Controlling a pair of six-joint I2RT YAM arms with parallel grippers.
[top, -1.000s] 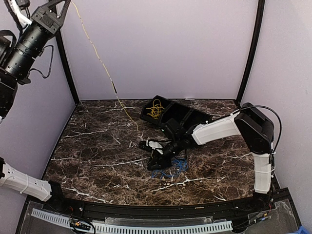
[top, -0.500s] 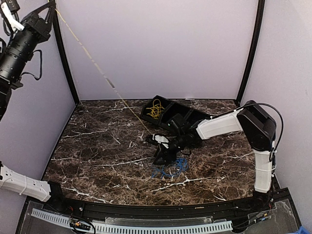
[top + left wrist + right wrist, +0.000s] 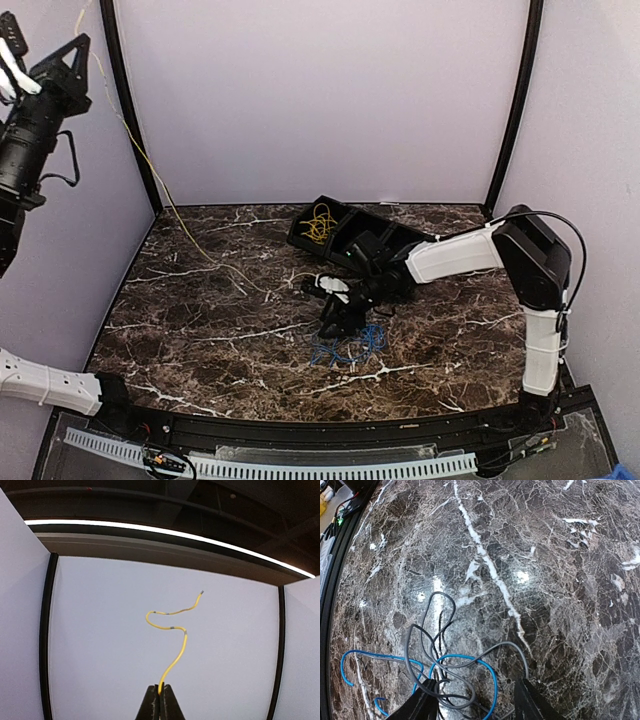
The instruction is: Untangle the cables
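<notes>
L gripper (image 3: 161, 694): jaws pinched tight on the yellow cable (image 3: 173, 666). In the wrist view we see it rise from the tips in an S-curve, free end up against the back wall (image 3: 100, 645). From the top view that arm is raised high at upper left. The yellow cable drops from it, slack, to the table (image 3: 200, 320) and runs along the top toward the R gripper (image 3: 477, 697); we can't tell where it ends.

R gripper: jaws apart, low over mid-table, gripping nothing we can see. Betw. its fingers (image 3: 426, 704) lies a tangle of blue cable (image 3: 487, 672) and grey cable (image 3: 422, 640), loops overlapping. One finger overlaps a grey strand; contact unclear.

Just behind the R gripper sits a black tray (image 3: 372, 238) w/ a yellow coil (image 3: 319, 225) in its left compartment.
</notes>
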